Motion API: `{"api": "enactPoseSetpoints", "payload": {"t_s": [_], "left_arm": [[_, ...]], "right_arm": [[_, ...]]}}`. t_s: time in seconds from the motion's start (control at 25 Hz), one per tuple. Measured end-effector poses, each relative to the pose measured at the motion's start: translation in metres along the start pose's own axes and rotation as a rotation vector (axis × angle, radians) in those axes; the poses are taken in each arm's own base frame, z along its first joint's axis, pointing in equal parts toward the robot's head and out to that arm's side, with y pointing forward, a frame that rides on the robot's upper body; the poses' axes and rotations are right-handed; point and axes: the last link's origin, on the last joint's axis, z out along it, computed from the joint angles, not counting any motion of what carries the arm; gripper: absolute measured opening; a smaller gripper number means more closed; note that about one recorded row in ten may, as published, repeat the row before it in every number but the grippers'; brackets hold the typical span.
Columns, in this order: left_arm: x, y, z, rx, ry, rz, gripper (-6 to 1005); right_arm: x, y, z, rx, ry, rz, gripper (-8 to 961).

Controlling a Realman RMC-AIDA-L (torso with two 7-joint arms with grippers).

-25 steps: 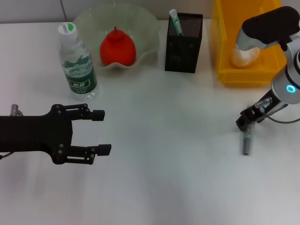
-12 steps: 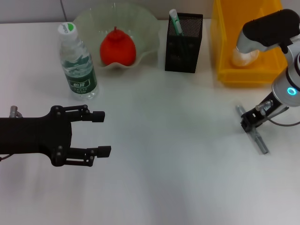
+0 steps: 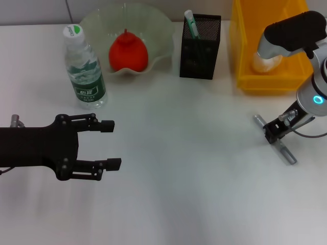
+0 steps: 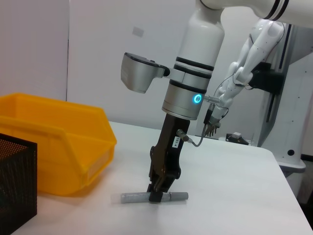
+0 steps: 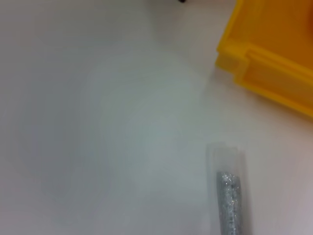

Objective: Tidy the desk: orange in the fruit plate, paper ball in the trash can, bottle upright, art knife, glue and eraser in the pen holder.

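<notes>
Your right tool is down on the surface with its fingers closed around the middle of the glue, in front of the trash can on your right side. From the left wrist view the stick lies flat, both ends poking out past the closed fingers. Expect it to be light, stiff and smooth (a thin round stick like this likes to roll or swivel in a pinch). A hold near the middle is sensible for balance, but it will have to tip upright to drop into the pen holder, where the art knife already stands. Your left tool hovers wide open and empty over the near left of the surface, in front of the upright bottle. The orange sits in the fruit plate.
</notes>
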Motion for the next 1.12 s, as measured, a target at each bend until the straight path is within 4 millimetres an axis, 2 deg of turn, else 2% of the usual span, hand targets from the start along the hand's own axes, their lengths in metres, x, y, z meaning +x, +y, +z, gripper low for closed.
{"api": "enactPoseSetpoints", "payload": {"t_s": [0.12,0.24,0.48,0.64,0.84,1.12], "left_arm": [[0.0,0.0,0.0,0.0,-0.001,0.0,815],[0.0,0.0,0.0,0.001,-0.001,0.0,815],[-0.001,0.0,-0.003,0.013,0.006,-0.005,815],[-0.002,0.0,-0.004,0.016,0.007,-0.007,815],[-0.003,0.0,-0.004,0.026,0.008,-0.01,815],[-0.002,-0.001,-0.001,0.025,0.012,-0.006,815]], "right_arm": [[-0.002,0.001,-0.004,0.0,-0.015,-0.006,131],[-0.005,0.006,-0.016,-0.029,-0.054,-0.026,135],[-0.009,0.037,-0.073,-0.163,-0.238,-0.191,144],[-0.014,0.041,-0.103,-0.131,-0.405,-0.246,150],[-0.037,0.041,-0.112,-0.08,-0.622,-0.266,157],[-0.072,0.04,-0.098,-0.025,-0.835,-0.257,168]]}}
